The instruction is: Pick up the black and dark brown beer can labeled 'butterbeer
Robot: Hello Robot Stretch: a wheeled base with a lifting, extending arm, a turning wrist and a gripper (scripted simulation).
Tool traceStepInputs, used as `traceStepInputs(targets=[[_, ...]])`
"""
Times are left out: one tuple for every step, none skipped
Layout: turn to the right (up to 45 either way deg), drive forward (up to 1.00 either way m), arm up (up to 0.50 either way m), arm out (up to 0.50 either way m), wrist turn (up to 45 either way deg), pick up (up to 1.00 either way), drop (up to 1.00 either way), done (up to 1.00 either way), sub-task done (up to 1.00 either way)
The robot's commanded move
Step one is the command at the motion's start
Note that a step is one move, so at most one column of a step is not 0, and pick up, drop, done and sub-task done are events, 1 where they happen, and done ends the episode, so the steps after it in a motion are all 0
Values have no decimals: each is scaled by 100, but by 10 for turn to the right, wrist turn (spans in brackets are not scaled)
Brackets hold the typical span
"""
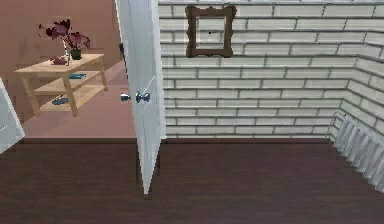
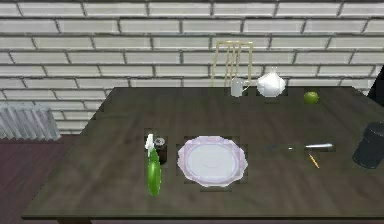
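- The dark can [image 2: 162, 147] stands on the table [image 2: 100, 125] in its near-left part, nearer the near edge than the far one. It is small, and going by its colour and shape I take it for the beer can. No label can be made out.
- It stands upright, so its long axis runs straight up.
- A green bottle [image 2: 153, 175] stands just in front of the can and hides part of its left side. I cannot tell whether the two touch.
- A plate [image 2: 211, 160] lies just right of the can, its rim close by.
- The state of the gripper cannot be told from these pictures, nor which way the can lies from it.
- My judgement is that the reach turns on the gap between bottle and plate. A path coming down from above or in from the far side looks less likely to knock the bottle over.
- Containers:
  - The plate carries nothing.
  - A dark mug [image 2: 370, 146] stands at the table's right edge; its inside is hidden.
  - A white vase [image 2: 270, 84] and a small glass [image 2: 237, 88] stand by the far edge, and nothing can be seen in either.
- A green fruit [image 2: 312, 98] lies near the far-right corner.
- A knife [image 2: 310, 148] and a pencil [image 2: 314, 160] lie right of the plate, well apart from the can.
- In the forward view a white door [image 1: 140, 90] stands ajar against a brick wall [image 1: 270, 80].
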Motion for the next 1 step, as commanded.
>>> traceStepInputs(targets=[[0, 0, 50, 0, 0, 0, 0, 0, 0]])
